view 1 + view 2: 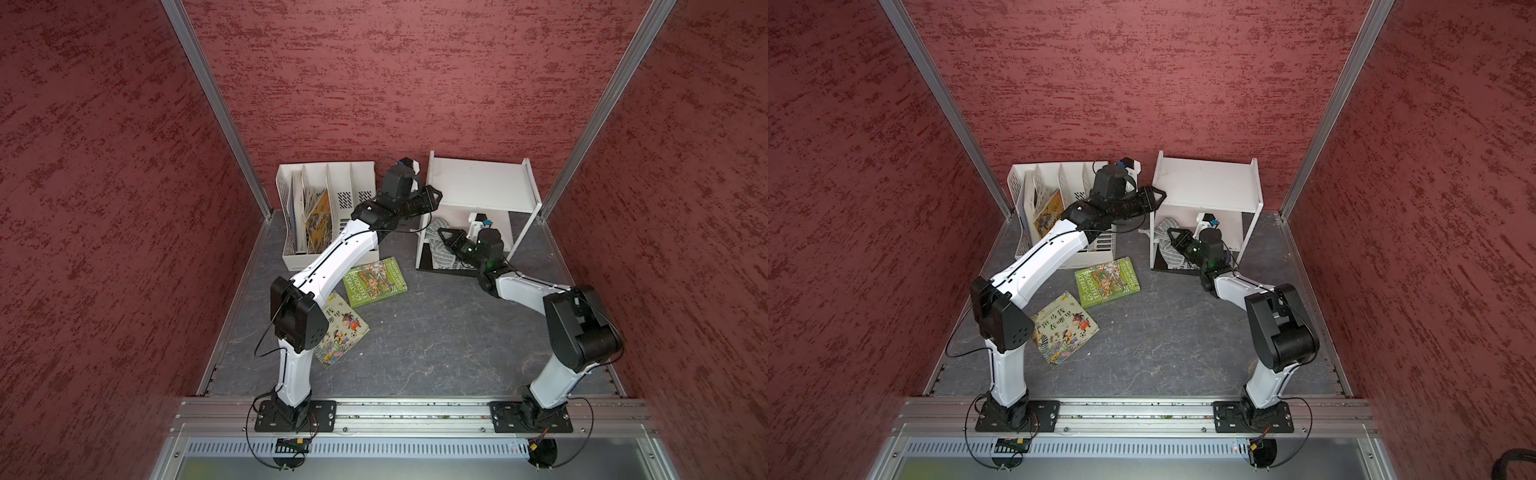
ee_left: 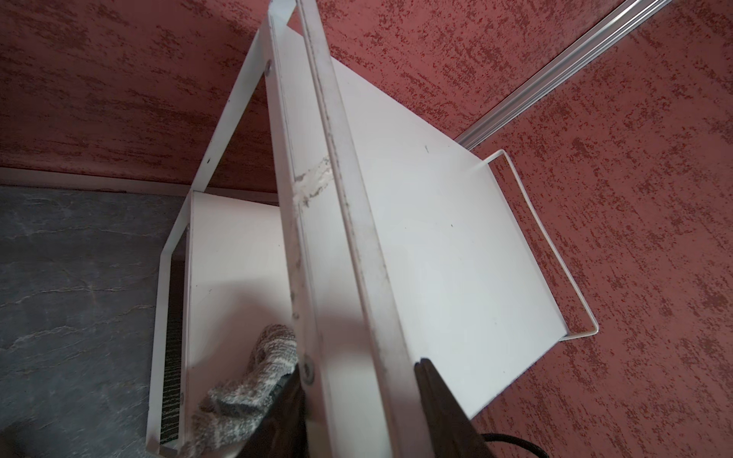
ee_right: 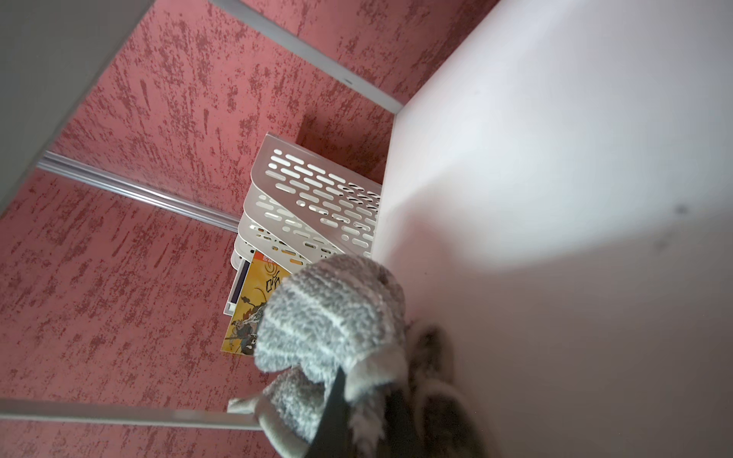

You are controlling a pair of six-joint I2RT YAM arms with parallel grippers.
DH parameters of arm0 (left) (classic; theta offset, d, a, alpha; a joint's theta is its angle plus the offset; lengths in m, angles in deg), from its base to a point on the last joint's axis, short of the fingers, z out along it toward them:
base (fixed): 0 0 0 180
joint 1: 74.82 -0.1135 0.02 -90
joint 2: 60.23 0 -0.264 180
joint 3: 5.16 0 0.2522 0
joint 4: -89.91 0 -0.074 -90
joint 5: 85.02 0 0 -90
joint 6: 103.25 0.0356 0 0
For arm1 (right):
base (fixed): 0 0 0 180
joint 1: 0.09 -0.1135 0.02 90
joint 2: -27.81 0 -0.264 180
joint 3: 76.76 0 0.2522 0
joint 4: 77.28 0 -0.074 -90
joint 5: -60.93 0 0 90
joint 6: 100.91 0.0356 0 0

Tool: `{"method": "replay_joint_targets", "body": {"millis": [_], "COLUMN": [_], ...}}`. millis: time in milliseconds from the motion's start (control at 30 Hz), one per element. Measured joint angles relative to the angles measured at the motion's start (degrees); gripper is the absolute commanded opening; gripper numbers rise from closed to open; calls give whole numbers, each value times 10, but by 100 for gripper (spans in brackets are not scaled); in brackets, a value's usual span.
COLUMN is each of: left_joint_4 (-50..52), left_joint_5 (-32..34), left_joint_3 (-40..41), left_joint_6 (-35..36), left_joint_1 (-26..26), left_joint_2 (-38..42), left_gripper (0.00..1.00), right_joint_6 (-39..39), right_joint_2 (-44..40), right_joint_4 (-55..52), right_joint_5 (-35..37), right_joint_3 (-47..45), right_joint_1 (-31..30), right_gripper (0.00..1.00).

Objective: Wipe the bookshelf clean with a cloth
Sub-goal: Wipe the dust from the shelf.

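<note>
The white bookshelf stands at the back right against the red wall. My left gripper is at its upper left side; in the left wrist view its gripper has the dark fingers pressed on both sides of the bookshelf's white side rail. My right gripper reaches into a lower tier and is shut on the grey striped cloth. In the right wrist view the cloth bunches over the gripper against a white shelf board. A fold of cloth shows beside the left finger.
A white perforated file organizer holding books stands left of the bookshelf, behind my left arm. A green book and a picture book lie on the dark floor. Red walls enclose three sides.
</note>
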Motion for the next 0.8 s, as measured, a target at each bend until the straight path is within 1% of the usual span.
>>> {"method": "replay_joint_targets", "body": {"millis": [200, 333, 467, 567, 800], "left_joint_4": [0, 1, 1, 1, 1], "left_joint_5": [-5, -5, 0, 4, 5], "left_joint_3": [0, 0, 0, 0, 0], "left_joint_6": [-8, -9, -13, -15, -19], "left_joint_1": [0, 2, 9, 17, 29], "left_joint_2": [0, 0, 0, 0, 0], "left_gripper": [21, 20, 19, 19, 19], "right_joint_6": [36, 38, 35, 35, 38], "right_joint_2": [-28, -32, -24, -11, 1], "right_joint_4": [-15, -44, -81, -86, -84], "right_joint_5": [0, 0, 0, -2, 0], "right_joint_3": [-9, 3, 37, 57, 60], "right_joint_1": [25, 31, 31, 31, 31], "right_gripper": [0, 0, 0, 0, 0]}}
